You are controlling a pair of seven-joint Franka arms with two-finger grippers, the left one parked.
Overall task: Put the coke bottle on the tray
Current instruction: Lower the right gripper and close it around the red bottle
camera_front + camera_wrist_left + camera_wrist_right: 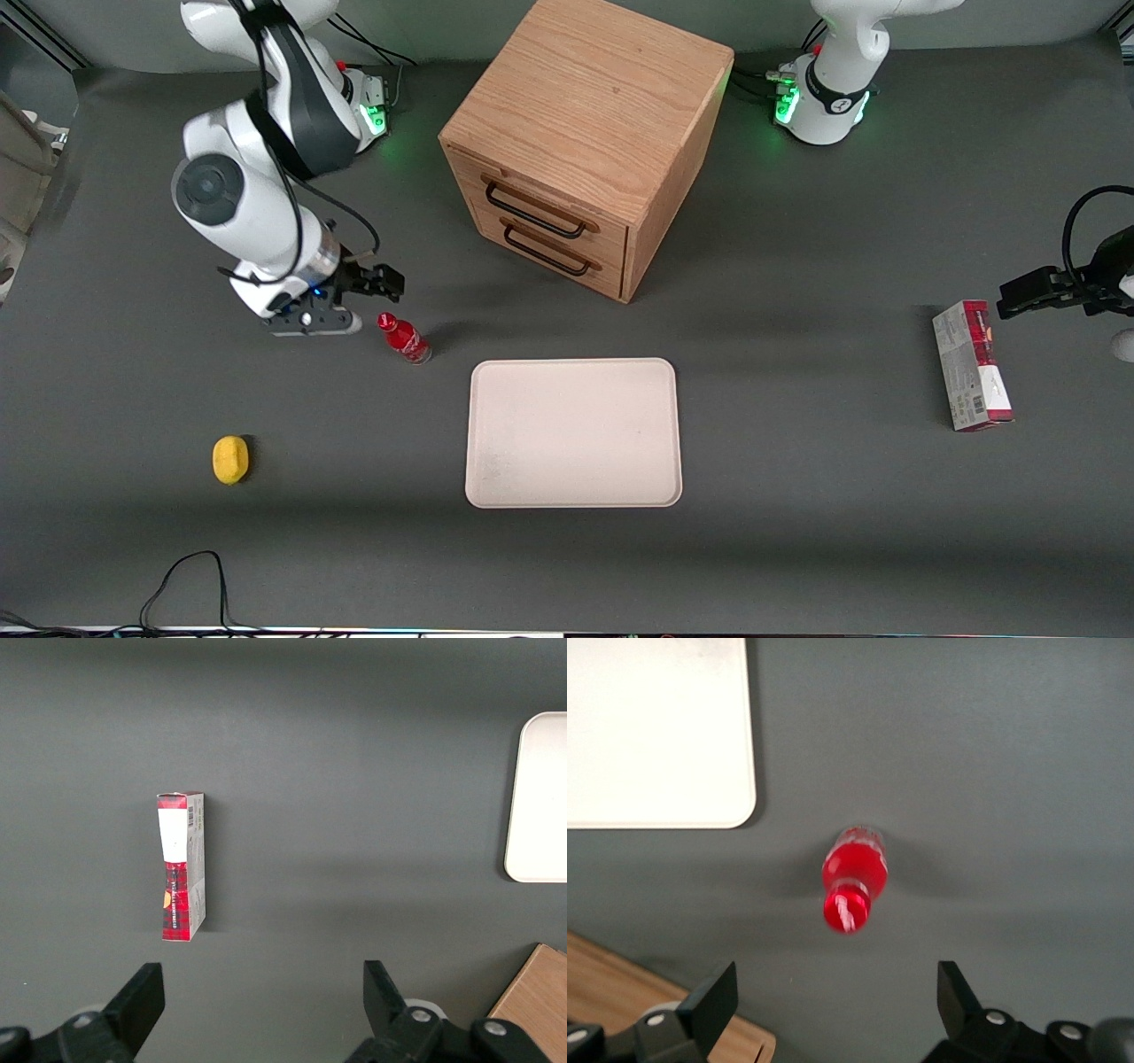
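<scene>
While my gripper (833,1010) hangs wide open and empty above the table, the coke bottle (405,339) stands upright just beside it, near the tray (574,492). I judge this the approach: next I must lower, straddle the bottle, and close.

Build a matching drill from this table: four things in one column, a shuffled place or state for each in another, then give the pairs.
Things
1. small red coke bottle
2. flat cream-white tray
3. yellow lemon
4. right arm's gripper

Places or states
A. bare, nothing on it
B. open, beside the bottle
C. upright on the table, off the tray
D. alone, toward the working arm's end of the table

Pairs: 1-C, 2-A, 3-D, 4-B
</scene>
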